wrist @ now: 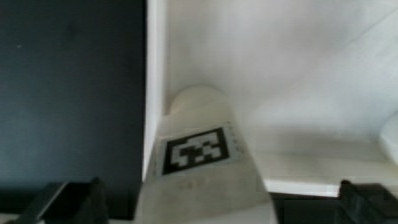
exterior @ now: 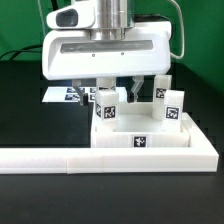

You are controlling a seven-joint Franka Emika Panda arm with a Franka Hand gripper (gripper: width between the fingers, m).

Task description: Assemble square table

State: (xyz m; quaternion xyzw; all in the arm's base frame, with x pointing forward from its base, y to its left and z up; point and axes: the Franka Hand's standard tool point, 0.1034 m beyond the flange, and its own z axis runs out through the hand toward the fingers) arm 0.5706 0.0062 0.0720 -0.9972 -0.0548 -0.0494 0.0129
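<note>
Exterior view: tool (exterior: 112, 88) open around leg (exterior: 108, 104), upright over slab (exterior: 150, 140); two more legs (exterior: 166, 105) stand behind. Rail (exterior: 50, 158) on bench (exterior: 30, 110).

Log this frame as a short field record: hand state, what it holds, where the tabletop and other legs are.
hand: the hand is low over the white square plastic tabletop slab, fingers either side of a leg
held part: none; white tagged leg block between the fingers
open or shut: open
other legs: two white tagged leg blocks standing at the exterior view's right
rail: long white L-shaped rail along the front
</note>
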